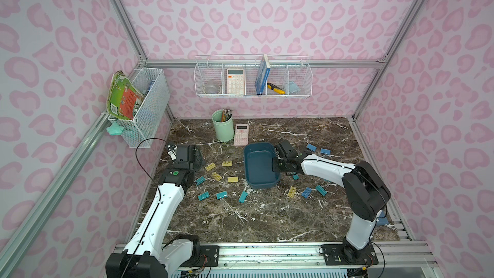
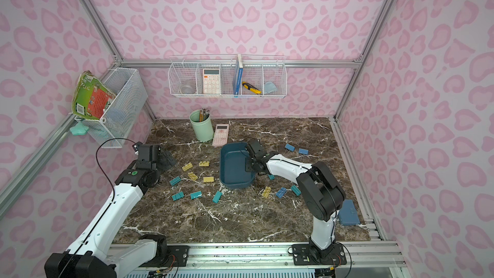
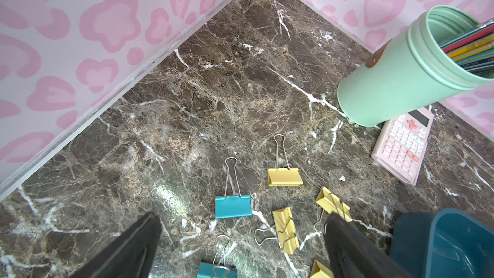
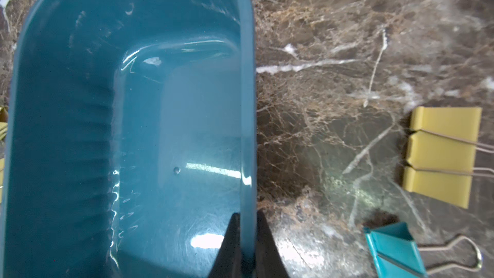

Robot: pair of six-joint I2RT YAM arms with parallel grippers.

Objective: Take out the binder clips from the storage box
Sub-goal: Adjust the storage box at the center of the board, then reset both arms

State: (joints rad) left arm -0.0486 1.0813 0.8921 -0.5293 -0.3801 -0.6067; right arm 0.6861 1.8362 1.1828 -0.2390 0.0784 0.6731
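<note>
The storage box (image 1: 260, 183) sits mid-table (image 1: 267, 223) with binder clips (image 1: 232, 179) scattered all around it. A pink calculator (image 1: 241, 135) and a mint pencil cup (image 1: 223, 129) are just behind the box. In both top views the right arm covers the box's side wall. The right wrist view shows the right gripper (image 4: 248, 212) jaws straddling that wall, snug, but I can't tell if they're squeezing. You also see the box's bare glossy floor there. The left gripper (image 3: 242, 215) is off to the box's other side, jaws spread wide over the clips.

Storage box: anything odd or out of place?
Mildly. The storage box is empty and upright, with binder clips strewn over the table on both sides. The right gripper straddles the box's wall, one finger inside, one outside; whether it grips is unclear. No damage visible.
</note>
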